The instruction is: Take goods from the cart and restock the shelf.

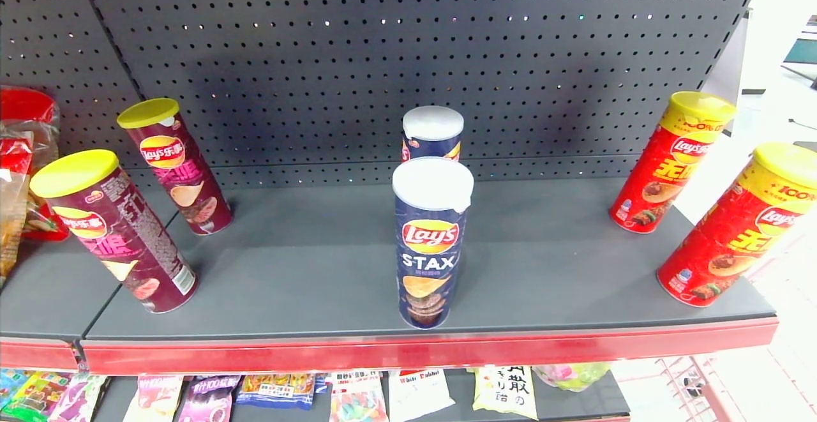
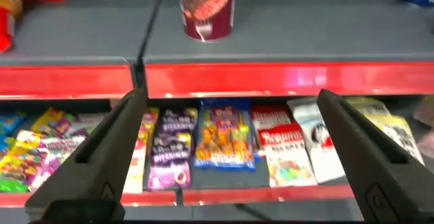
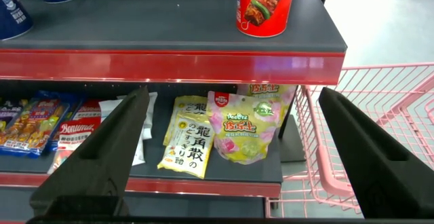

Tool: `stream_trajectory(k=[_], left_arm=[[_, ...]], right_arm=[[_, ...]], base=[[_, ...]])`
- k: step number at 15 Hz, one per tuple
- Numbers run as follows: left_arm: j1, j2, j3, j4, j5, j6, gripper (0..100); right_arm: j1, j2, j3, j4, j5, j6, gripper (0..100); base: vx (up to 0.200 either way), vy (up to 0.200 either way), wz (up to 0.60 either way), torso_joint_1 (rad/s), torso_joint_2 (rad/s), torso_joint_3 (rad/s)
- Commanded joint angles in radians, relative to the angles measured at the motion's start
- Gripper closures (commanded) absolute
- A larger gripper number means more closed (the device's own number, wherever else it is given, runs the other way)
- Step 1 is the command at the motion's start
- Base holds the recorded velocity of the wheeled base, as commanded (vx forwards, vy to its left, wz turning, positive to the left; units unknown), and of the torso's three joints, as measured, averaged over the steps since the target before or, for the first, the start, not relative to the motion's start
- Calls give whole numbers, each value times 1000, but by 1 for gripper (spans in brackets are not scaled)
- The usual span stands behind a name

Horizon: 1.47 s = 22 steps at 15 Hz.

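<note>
2 open lanes on the shelf (image 1: 306, 262), one either side of the middle cans.
Bare board lies between the 2 maroon cans (image 1: 115, 230) at left and the 2 blue cans (image 1: 429, 249) lined front-to-back at centre, and again between those and the 2 red cans (image 1: 734, 230) at right.

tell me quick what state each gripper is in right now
Left gripper: open, holding nothing.
Right gripper: open, holding nothing.
</note>
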<state>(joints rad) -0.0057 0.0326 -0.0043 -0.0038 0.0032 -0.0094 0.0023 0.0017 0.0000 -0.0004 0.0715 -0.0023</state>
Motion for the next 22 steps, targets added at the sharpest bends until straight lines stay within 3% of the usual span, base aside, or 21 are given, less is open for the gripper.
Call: stream_trajectory(k=[1, 4, 8, 22], left_arm=[[3, -33, 4, 1, -2, 8, 0], [3, -33, 4, 2, -45, 9, 0], [1, -33, 4, 2, -19, 3, 0], [3, -33, 4, 2, -20, 6, 0]], right_arm=[[1, 0, 0, -1, 1, -1, 0], [1, 0, 0, -1, 1, -1, 0], [1, 1, 0, -1, 1, -1, 0], [1, 0, 0, 0, 1, -1, 0]], base=[[0, 0, 0, 0, 0, 0], [0, 0, 0, 0, 0, 0], [0, 0, 0, 0, 0, 0], [0, 0, 0, 0, 0, 0]])
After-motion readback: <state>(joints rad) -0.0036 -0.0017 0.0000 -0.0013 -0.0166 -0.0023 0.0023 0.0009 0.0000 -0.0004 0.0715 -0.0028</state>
